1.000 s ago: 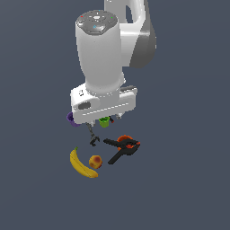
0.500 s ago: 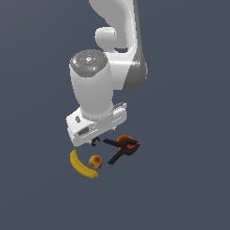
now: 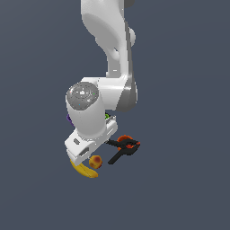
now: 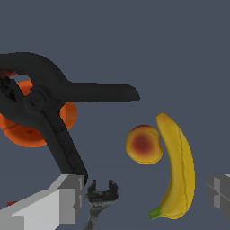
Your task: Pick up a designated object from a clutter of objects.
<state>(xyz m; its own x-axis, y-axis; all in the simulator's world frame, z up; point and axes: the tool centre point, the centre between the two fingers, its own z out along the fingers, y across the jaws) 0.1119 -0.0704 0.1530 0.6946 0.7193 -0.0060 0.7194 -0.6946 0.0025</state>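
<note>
Pincer (image 4: pixel 143 202) now lower, over unlabelled peach (image 4: pixel 143 144).

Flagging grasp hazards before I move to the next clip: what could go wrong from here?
1. The peach lies right beside the banana, so a fingertip of the open gripper could land on the banana or shove it.
2. The wrench and clamp sit by the other fingertip and might get bumped.

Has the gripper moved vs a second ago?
Yes. In the exterior view the gripper has come down toward the view's left, from above the clamp to beside the peach and banana.
</note>
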